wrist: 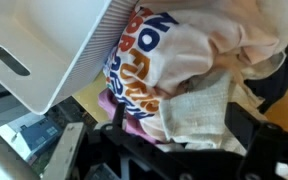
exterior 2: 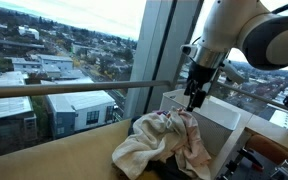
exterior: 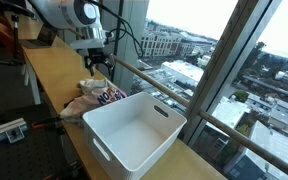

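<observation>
Hovering just above a heap of clothes (exterior: 92, 97), my end effector (exterior: 97, 66) points down at a slight tilt with its fingers spread wide and nothing gripped between them. The wrist view shows my dark fingers (wrist: 254, 130) well apart, with crumpled cloth beneath them: a pale shirt with orange and blue lettering, a strip of pink fabric and a beige, towel-like piece. The heap lies on the wooden counter (exterior: 49, 60), pressed right against the outer wall of a white plastic bin (exterior: 134, 130). The bin stands upright on the same counter, with slot handles cut into its walls. I hang over the part of the heap close to the bin. Behind the bin, a railing (exterior 2: 64, 88) runs along the window.
</observation>
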